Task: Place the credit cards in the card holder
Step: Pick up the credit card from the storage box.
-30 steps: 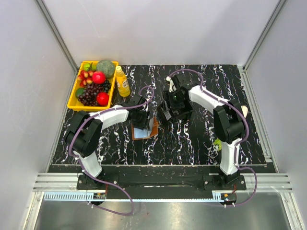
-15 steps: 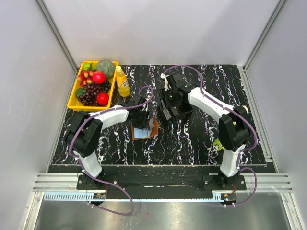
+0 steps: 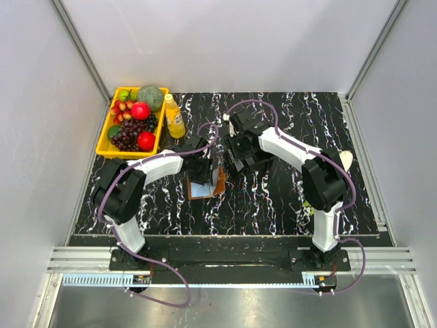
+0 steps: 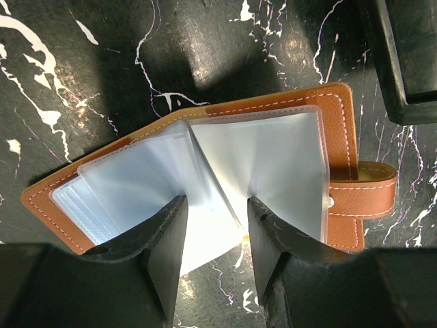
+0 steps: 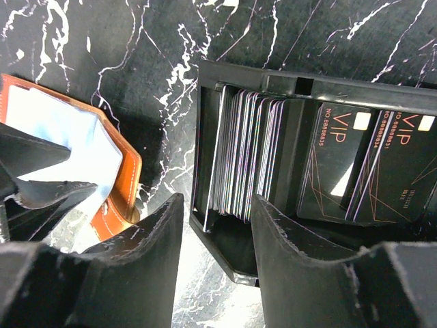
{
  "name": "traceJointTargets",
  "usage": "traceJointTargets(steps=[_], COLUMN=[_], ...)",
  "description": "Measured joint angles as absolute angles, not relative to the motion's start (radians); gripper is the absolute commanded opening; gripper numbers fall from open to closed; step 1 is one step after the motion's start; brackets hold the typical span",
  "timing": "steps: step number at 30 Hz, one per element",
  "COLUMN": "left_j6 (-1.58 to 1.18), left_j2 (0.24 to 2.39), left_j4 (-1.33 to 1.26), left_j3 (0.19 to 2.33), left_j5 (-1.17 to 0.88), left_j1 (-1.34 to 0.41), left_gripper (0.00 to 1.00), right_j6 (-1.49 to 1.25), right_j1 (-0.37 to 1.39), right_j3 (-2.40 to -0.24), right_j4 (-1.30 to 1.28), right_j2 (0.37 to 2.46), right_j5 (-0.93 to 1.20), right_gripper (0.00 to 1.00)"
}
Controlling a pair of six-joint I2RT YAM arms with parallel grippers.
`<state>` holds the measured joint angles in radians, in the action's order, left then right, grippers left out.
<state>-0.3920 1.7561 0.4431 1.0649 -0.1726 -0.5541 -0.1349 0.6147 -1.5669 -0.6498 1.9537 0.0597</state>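
1. Now pressing the left gripper [image 4: 215, 205], jaws apart, onto the clear sleeves [image 4: 273, 164] of the card holder [image 4: 339, 130], spread open on the marbled table [image 4: 102, 68] just beside the black tray [image 5: 307, 83].
2. Hovering the right gripper [image 5: 217, 201], jaws apart, over the upright stack of credit cards [image 5: 246, 157] in that tray.

Upright cards [image 5: 246, 158] in black tray [image 5: 308, 83]

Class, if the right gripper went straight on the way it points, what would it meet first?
Probably the upright stack of cards in the tray: the right gripper has its open jaws framing that stack, though depth is unclear.
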Motion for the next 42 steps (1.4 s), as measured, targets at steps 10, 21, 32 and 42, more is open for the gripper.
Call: traceJointTargets(steps=[10, 21, 32, 42], left_j6=[-0.392, -0.392, -0.392, -0.393], left_j2=[1.756, 1.756, 1.756, 1.755], left_j4=[0.443, 0.442, 0.442, 0.442], left_j3=[1.065, 1.065, 1.065, 1.064], left_j5=[-0.172, -0.172, -0.171, -0.167], left_j1=[-0.554, -0.554, -0.554, -0.554], left_gripper=[0.45, 0.45, 0.45, 0.45], right_j6=[-0.117, -0.092, -0.083, -0.095], right_j1=[0.636, 0.649, 0.669, 0.67], right_j3=[-1.605, -1.632, -1.633, -1.654], right_j4=[-0.687, -0.705, -0.707, -0.724], right_j2=[1.994, 2.047, 2.044, 1.969], right_j5=[0.018, -0.041, -0.095, -0.113], right_gripper=[0.34, 0.16, 0.0, 0.0])
